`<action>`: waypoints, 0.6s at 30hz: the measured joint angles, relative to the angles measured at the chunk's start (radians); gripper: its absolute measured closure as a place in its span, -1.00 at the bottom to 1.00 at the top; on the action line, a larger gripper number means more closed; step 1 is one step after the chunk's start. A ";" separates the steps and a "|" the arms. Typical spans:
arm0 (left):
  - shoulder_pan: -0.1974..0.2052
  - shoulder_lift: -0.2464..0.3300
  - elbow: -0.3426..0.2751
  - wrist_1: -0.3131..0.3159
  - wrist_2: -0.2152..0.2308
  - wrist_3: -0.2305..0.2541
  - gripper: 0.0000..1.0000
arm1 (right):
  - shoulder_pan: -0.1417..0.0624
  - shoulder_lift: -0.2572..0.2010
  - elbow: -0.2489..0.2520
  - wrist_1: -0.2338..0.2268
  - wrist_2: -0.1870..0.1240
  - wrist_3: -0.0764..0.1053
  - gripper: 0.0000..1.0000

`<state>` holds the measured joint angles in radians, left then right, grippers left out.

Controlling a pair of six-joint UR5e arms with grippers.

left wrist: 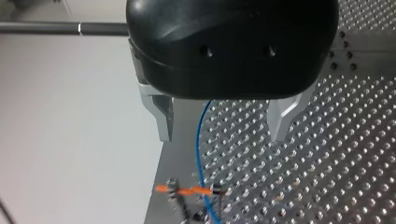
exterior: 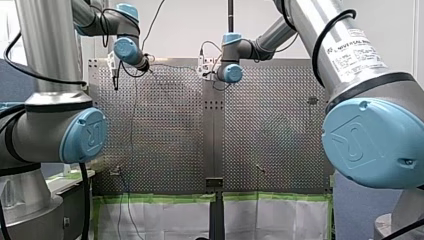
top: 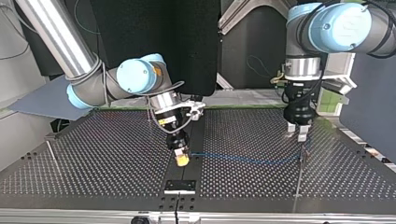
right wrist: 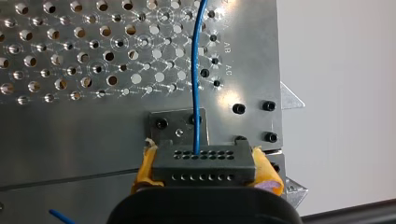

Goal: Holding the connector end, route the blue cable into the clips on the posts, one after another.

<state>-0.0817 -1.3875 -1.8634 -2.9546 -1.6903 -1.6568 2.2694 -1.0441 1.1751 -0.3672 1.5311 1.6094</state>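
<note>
In the top view the blue cable (top: 243, 159) stretches low over the table from my right gripper (top: 181, 157) to a clip post (top: 303, 157). The right gripper's yellow pads (right wrist: 147, 165) are shut on the dark connector block (right wrist: 203, 163), and the blue cable (right wrist: 198, 70) leaves its face. My left gripper (top: 297, 134) hangs just above the clip post, its metal fingers (left wrist: 162, 117) open. The blue cable (left wrist: 201, 149) runs between and below them, untouched, into the orange-tipped clip (left wrist: 192, 190).
The perforated table (top: 116, 154) has a dark centre strip with a small bracket (top: 180, 185) near its edge. Another thin post (top: 51, 150) stands at the top view's left. More small posts (exterior: 312, 101) (exterior: 258, 168) show in the front view.
</note>
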 joint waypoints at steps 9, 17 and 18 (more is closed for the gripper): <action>-0.005 -0.020 0.000 0.011 0.044 0.069 -1.00 | 0.001 0.001 0.000 0.000 0.000 -0.001 1.00; -0.019 -0.024 0.045 0.007 0.050 0.041 -1.00 | 0.000 0.003 0.000 0.000 0.000 -0.002 1.00; -0.022 -0.028 0.056 0.002 0.051 0.034 -1.00 | -0.001 0.003 0.000 0.000 0.000 -0.002 1.00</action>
<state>-0.1037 -1.4156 -1.8072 -2.9528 -1.6390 -1.6226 2.2687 -1.0414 1.1754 -0.3671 1.5311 1.6072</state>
